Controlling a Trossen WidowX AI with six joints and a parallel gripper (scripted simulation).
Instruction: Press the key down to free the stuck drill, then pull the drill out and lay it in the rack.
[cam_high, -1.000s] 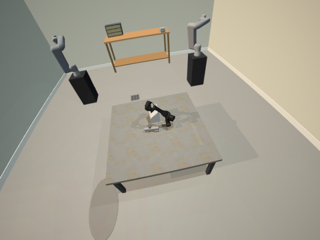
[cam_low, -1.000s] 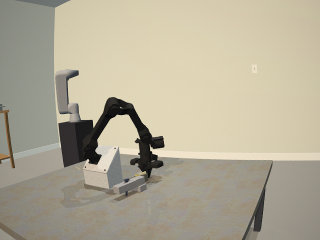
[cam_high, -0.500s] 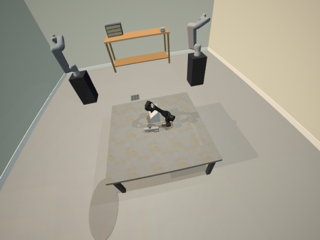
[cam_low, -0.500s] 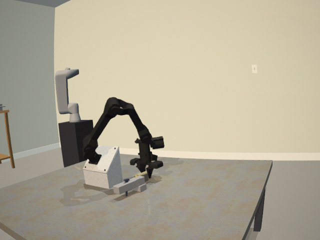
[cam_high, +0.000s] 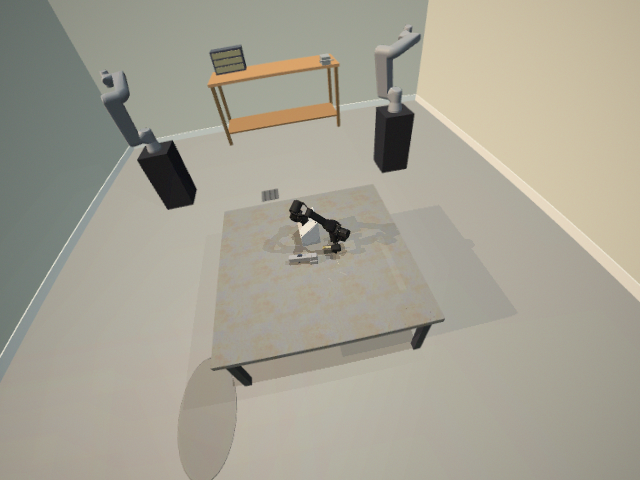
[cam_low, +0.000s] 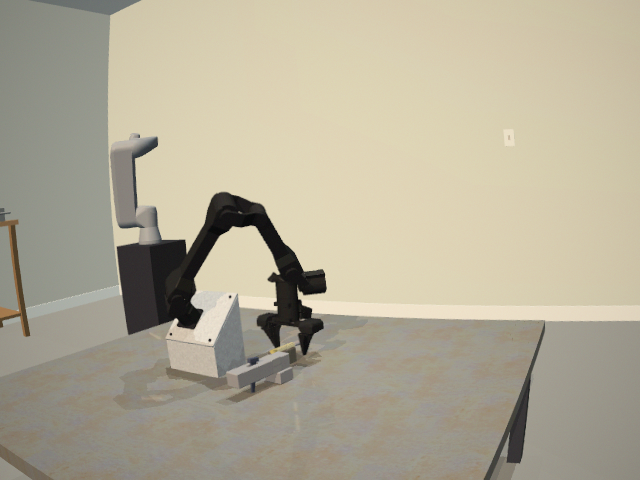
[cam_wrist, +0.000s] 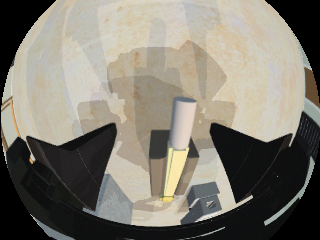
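The drill (cam_wrist: 181, 132), a grey cylinder with a yellow part, lies along the brown block of the rack (cam_wrist: 157, 175), its grey end past the block's far end. Its yellow part (cam_low: 281, 348) (cam_high: 327, 249) also shows in the top and exterior views. How deep it sits is unclear. My gripper (cam_low: 291, 350) (cam_wrist: 164, 127) is wide open above the rack, a finger on each side of the drill, neither touching it. The navy key (cam_low: 252, 360) (cam_high: 299, 255) stands through the long grey holder (cam_low: 264, 368) (cam_high: 308, 259), head above it and lower end below.
The white sloped base box (cam_low: 230, 338) (cam_high: 310, 235) (cam_wrist: 116, 202) stands near the rack and holder. A notched grey piece (cam_wrist: 204, 196) is close beside the rack in the wrist view. All stand on the stone-patterned table (cam_high: 310, 310) (cam_low: 387, 403).
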